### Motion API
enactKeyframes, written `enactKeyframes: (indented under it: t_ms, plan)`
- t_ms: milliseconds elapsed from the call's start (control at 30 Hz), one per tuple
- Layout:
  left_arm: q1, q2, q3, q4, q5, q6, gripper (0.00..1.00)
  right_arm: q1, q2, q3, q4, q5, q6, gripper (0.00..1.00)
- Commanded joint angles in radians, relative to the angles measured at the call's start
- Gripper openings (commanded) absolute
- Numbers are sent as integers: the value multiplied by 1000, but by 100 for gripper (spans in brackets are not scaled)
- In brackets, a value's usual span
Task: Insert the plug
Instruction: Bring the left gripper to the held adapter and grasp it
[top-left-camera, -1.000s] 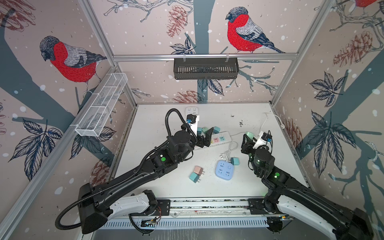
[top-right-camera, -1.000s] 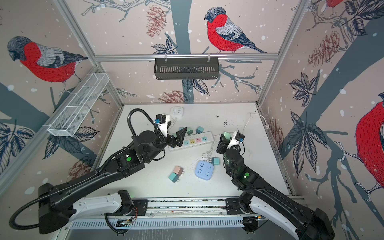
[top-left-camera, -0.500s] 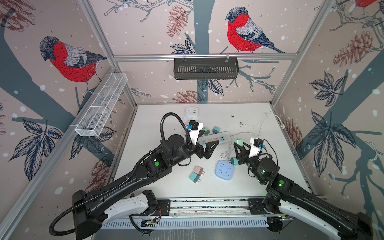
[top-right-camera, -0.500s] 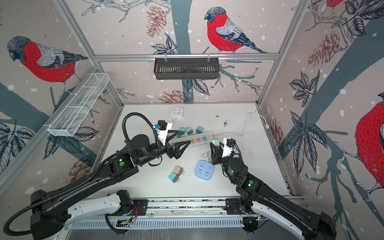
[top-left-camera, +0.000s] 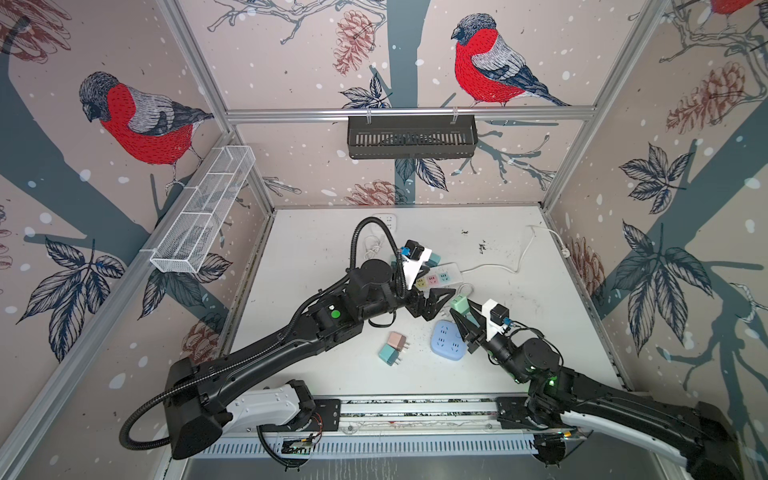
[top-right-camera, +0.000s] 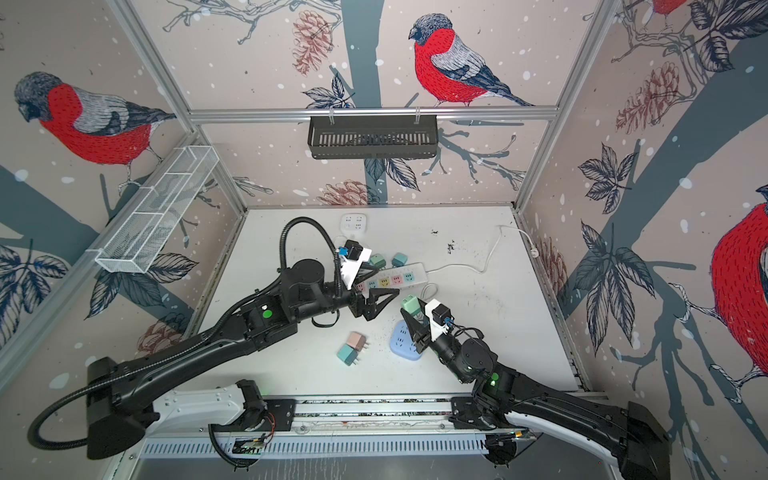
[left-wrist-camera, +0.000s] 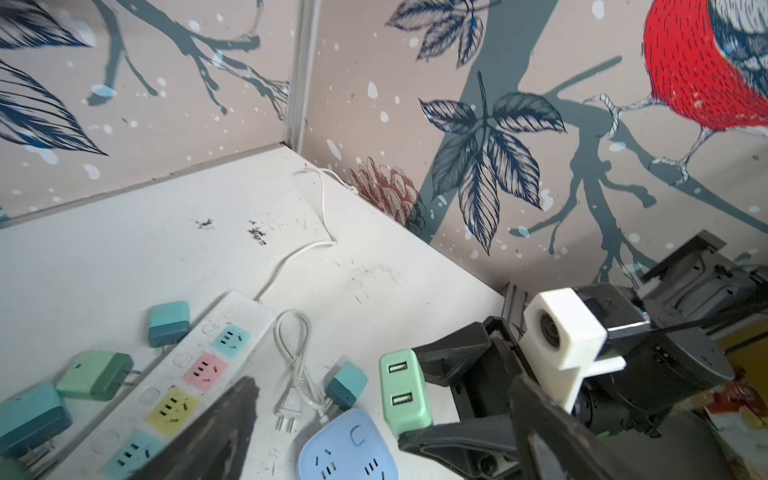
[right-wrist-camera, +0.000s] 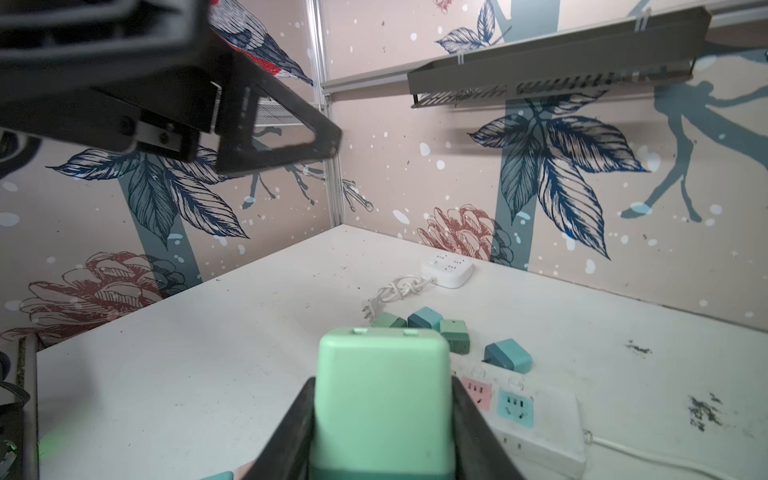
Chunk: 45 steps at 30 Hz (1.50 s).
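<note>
While the right gripper (top-left-camera: 462, 312) clamps the green plug (top-left-camera: 460, 304) just beside the power strip (top-left-camera: 440, 277) in a top view, the left gripper (top-left-camera: 432, 302) gapes empty near that strip. In the left wrist view, the green plug (left-wrist-camera: 405, 388) sits apart from the power strip (left-wrist-camera: 199, 374). In the right wrist view, fingers (right-wrist-camera: 291, 436) pinch it.

White table (top-left-camera: 316, 249) with power strip (top-left-camera: 440, 276), blue socket hub (top-left-camera: 446, 344), pink adapter (top-left-camera: 396, 341), teal adapter (top-left-camera: 388, 354)

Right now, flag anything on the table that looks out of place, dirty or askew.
A pink adapter and a teal adapter lie tipped on their sides, prongs pointing sideways, apart from the power strip. Dark specks soil the white table toward the back right. Nothing looks broken.
</note>
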Motion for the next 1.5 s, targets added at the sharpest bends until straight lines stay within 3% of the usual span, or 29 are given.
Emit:
enactKeyframes:
  t_ms: [0,133,333,600,1000,1200,1467]
  plan:
    - [-24,66,61,-46,38,42,88,48,0,-26,148,40,-125,1]
    - [-34,111,92,-62,22,32,84,118,20,-79,276,114,-222,1]
    - [-50,115,86,-60,-10,35,84,150,6,-67,279,187,-237,1]
    - [-94,135,111,-104,-23,72,82,149,-4,-61,290,193,-240,1]
    - [-96,209,163,-147,6,88,71,149,-7,-65,298,218,-243,1]
    - [-100,253,199,-172,36,87,60,147,-27,-81,303,242,-267,1]
    - [-105,287,227,-228,58,113,58,147,-45,-104,293,260,-342,1]
